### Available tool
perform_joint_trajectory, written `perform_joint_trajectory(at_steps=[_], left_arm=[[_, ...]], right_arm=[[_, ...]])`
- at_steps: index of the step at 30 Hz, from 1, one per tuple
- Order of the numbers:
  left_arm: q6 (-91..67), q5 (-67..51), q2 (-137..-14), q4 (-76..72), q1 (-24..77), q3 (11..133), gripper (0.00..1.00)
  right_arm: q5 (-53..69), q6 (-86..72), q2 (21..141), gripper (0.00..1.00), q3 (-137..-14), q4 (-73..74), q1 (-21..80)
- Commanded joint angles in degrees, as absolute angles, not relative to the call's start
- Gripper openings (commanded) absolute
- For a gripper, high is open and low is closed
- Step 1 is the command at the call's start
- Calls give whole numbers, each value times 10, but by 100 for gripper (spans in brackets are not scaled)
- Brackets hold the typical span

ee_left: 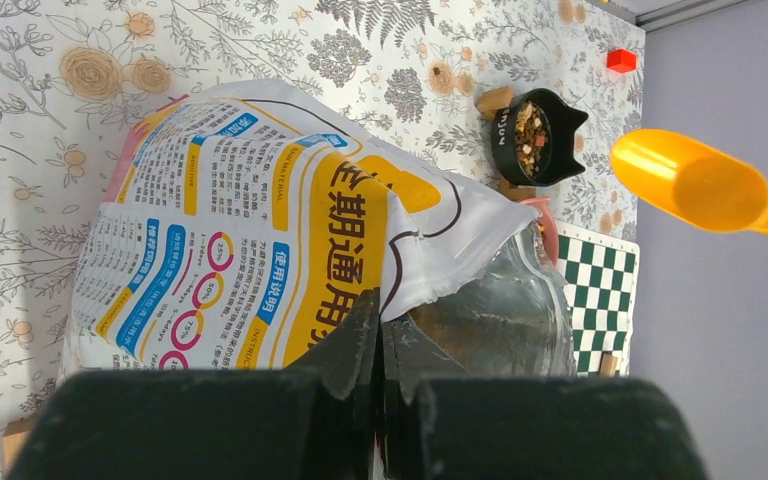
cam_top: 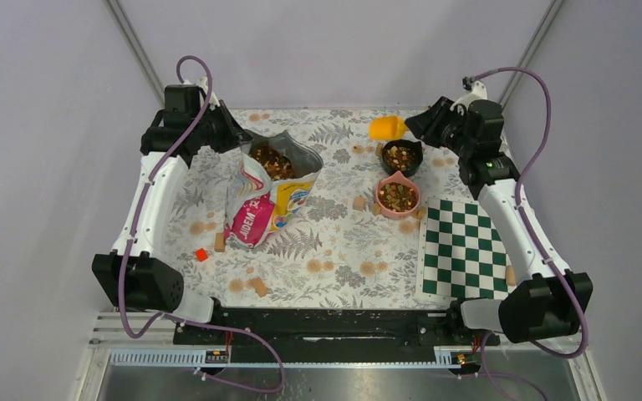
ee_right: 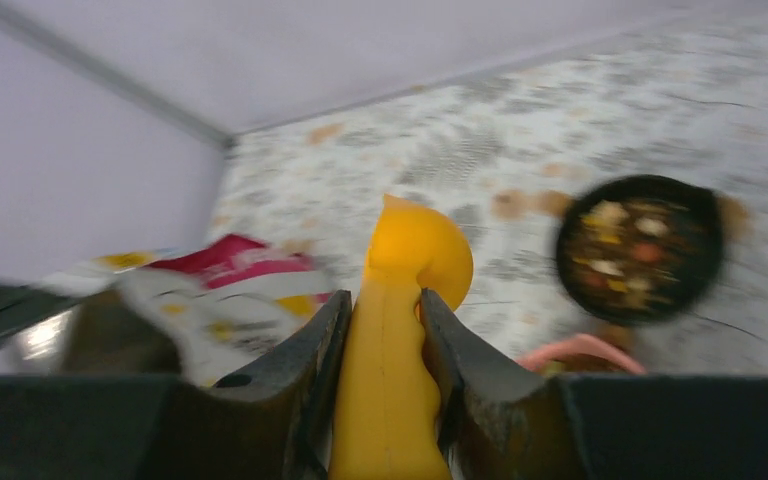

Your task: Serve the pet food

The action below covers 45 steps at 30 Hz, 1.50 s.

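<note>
Top external: your left gripper was clenched on the far rim of the opened bag, which stood tilted left of centre on the floral cloth. The bag's pink panel carried large white letters, upright and not surely readable. The pet food showed in the bag's mouth, and more filled the black bowl and the pink bowl just nearer to you. Your right gripper grasped the handle of the yellow scoop, held above the far edge beside the black bowl. The green checkered mat lay at the near right, reaching the table's front edge. A wooden cube sat in the open strip between bag and bowls, and a red block lay near the left edge. Bare cloth was open in front of the bag. Left wrist: the fingers were pressed together on the bag's torn white edge. The yellow band read 期通用, a blue tag read 使用说明, and the finer print was too small. The black bowl bore white lettering that could not be read, and the scoop's hollow showed plain yellow. Right wrist: both fingers gripped the scoop's handle. The view was blurred, with the black bowl at right and the bag low at left.
</note>
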<state>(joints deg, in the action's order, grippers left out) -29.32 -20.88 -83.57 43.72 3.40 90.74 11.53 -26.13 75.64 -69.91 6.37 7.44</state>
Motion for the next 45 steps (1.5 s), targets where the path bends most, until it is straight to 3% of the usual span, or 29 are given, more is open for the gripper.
perform_joint_trajectory(at_steps=[1,5,10,17,21,25,31,45], left_arm=[[-316,-251,-790,375,30,911,0],[-325,-260,-792,369,32,910,0],[-329,-269,-793,365,37,909,0],[-339,-284,-788,349,40,893,0],[-344,-282,-788,335,44,880,0],[-358,-273,-783,310,53,855,0],[-361,-238,-754,292,56,811,0],[-349,-179,-719,298,55,790,0]], right_arm=[[319,-398,722,0,-693,-121,94],[332,-419,726,0,-685,-161,157],[290,-372,758,0,-710,-108,249],[154,-195,871,0,-872,154,391],[35,-143,957,0,-944,247,445],[16,-96,1062,0,-1018,305,480],[162,-148,1132,0,-1048,304,487],[348,-338,1061,0,-1013,165,442]])
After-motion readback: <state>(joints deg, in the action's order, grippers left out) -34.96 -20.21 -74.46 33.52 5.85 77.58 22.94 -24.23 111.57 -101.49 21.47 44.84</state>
